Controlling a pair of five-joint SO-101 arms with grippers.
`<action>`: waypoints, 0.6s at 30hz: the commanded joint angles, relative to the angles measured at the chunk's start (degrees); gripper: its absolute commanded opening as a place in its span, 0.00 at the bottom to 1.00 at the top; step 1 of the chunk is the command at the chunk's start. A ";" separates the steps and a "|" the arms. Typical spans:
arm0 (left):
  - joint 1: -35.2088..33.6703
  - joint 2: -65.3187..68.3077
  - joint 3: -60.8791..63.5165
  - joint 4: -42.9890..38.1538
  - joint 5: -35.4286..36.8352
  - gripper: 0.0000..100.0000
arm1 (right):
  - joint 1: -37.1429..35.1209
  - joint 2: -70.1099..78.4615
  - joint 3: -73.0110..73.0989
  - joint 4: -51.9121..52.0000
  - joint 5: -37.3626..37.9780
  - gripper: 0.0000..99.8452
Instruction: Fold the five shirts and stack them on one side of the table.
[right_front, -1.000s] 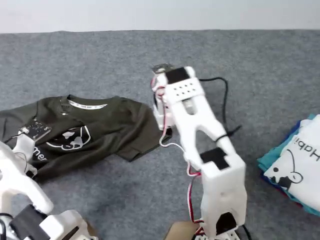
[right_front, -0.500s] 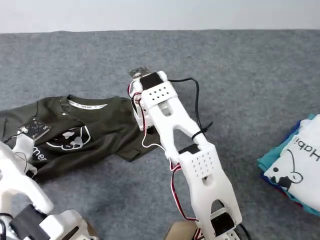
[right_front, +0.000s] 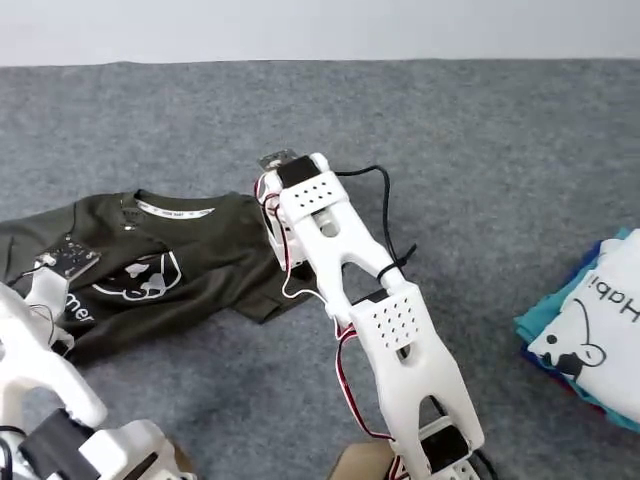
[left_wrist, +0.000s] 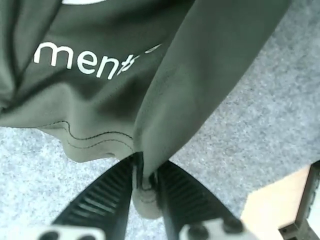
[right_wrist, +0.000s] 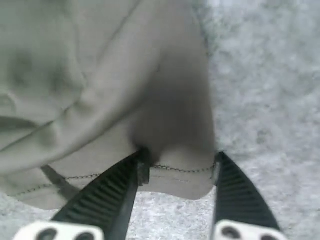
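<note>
A dark olive shirt (right_front: 170, 265) with a white print lies spread at the left of the grey table. In the left wrist view my left gripper (left_wrist: 145, 172) is shut on a pinched fold of the shirt (left_wrist: 150, 75) at its hem, lifting it slightly. The left arm (right_front: 40, 310) stands over the shirt's near left corner. The right arm (right_front: 320, 215) stretches from the front to the shirt's right sleeve. My right gripper (right_wrist: 177, 165) is open, its fingers straddling the stitched sleeve hem (right_wrist: 175, 172) without closing on it.
A stack of folded shirts (right_front: 590, 330), white on top over teal and blue, sits at the right edge. The grey carpeted table (right_front: 480, 150) lies bare behind and right of the arms. A brown base plate (right_front: 365, 462) shows at the front edge.
The right arm has swung left and reached out to the shirt's right sleeve. The left arm and the shirt have stayed where they were.
</note>
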 joint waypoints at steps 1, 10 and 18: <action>-0.35 -2.37 -0.57 0.44 0.44 0.00 | -0.75 -0.75 -1.85 1.27 0.09 0.03; 0.62 -2.46 -2.77 3.08 4.84 0.00 | -0.66 -1.63 -11.60 2.86 11.16 0.01; 6.68 -13.27 -9.54 12.40 11.60 0.00 | 1.10 -16.04 -13.71 2.86 12.57 0.01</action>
